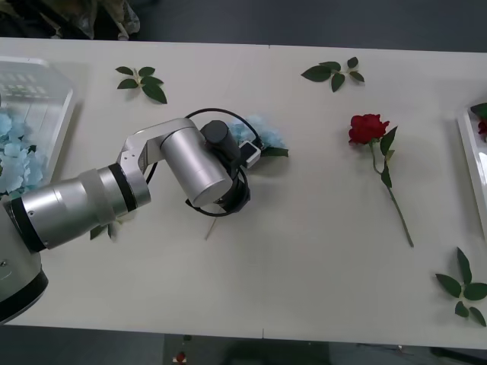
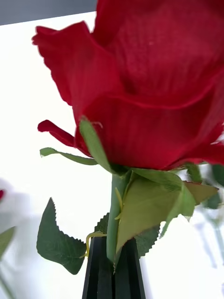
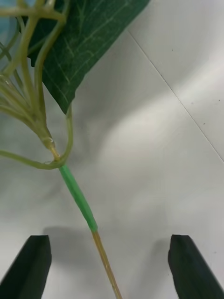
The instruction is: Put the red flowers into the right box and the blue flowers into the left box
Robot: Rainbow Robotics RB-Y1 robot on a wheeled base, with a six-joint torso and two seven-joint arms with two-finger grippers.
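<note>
A blue flower [image 1: 262,133] lies on the table left of centre, its bloom partly hidden under my left arm. My left gripper [image 3: 109,239] is open just above the table, and the blue flower's thin stem [image 3: 79,201] runs between its two black fingers [image 3: 29,266] without touching them. In the front view the left gripper [image 1: 245,156] sits right by the bloom. My right gripper [image 2: 114,275] is shut on the stem of a red rose [image 2: 154,93], bloom upright above the fingers. Another red rose [image 1: 368,128] lies on the table right of centre.
The left box [image 1: 53,122] stands at the far left with blue flowers [image 1: 15,156] inside. The right box [image 1: 470,163] shows at the right edge. Loose leaf sprigs lie at the back left [image 1: 142,80], back middle [image 1: 333,73] and front right [image 1: 464,289].
</note>
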